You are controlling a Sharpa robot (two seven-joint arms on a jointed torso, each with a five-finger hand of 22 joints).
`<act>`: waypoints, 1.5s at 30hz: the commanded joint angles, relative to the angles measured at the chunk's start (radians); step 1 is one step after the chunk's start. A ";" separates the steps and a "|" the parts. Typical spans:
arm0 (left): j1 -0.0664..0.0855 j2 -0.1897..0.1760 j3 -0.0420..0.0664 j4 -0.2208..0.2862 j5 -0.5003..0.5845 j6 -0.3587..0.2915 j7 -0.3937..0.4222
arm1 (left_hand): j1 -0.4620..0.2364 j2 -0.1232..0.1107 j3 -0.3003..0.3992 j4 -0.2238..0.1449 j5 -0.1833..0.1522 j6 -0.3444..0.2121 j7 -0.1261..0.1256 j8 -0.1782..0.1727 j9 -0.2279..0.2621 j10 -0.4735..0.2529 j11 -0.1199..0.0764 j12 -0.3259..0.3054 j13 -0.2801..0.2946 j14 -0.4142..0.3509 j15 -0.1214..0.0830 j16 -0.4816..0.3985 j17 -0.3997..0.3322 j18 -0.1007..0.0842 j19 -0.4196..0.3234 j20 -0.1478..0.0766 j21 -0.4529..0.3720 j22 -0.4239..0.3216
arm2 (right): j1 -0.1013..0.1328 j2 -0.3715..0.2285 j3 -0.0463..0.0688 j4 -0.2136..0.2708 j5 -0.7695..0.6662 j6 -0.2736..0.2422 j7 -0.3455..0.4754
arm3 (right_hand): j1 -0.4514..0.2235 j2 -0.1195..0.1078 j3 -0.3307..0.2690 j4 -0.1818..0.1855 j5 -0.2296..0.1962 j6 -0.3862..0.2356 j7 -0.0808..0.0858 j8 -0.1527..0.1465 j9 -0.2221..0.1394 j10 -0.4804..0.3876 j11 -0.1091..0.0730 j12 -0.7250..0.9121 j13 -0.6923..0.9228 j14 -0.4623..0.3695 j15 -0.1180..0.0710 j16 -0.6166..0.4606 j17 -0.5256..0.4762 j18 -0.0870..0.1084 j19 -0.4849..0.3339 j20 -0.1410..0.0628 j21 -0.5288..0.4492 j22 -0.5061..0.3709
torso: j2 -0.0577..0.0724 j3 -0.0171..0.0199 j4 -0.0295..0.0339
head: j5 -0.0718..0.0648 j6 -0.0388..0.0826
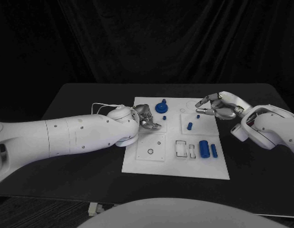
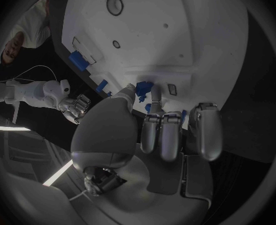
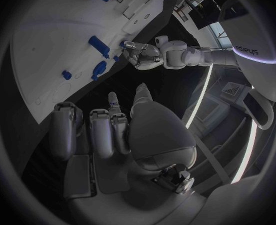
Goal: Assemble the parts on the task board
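The task board lies in the middle of the worktop, and the assembly looks to be partly done. A round blue part sits near the board's far edge, a small blue peg stands toward its middle, and two long blue parts lie side by side near its right edge.

The left hand hovers over the board's left side beside the round part, fingers curled; whether they pinch anything cannot be told (the left wrist view shows blue pieces just past the fingertips). The right hand hangs over the board's far right corner, fingers curled and holding nothing.

Next, probably, one hand must settle on a loose part and seat it in a free recess.
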 commanded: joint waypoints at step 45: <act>0.004 -0.084 0.001 0.107 -0.125 -0.098 0.132 | 0.094 0.008 -0.079 0.010 0.023 -0.160 0.012 0.128 0.133 0.106 0.019 0.004 0.263 0.106 0.017 0.003 0.263 0.006 0.014 0.011 -0.006 0.147 | -0.001 -0.029 0.001 0.046 -0.003 -0.053 0.010 | 0.021 -0.004 -0.007 -0.007 0.008 0.002 0.008 -0.005 -0.001 0.051 0.009 -0.007 0.189 0.043 0.007 -0.001 0.084 0.018 -0.002 0.003 -0.005 0.197 | 0.000 -0.0001 -0.0001 | -0.006 0.000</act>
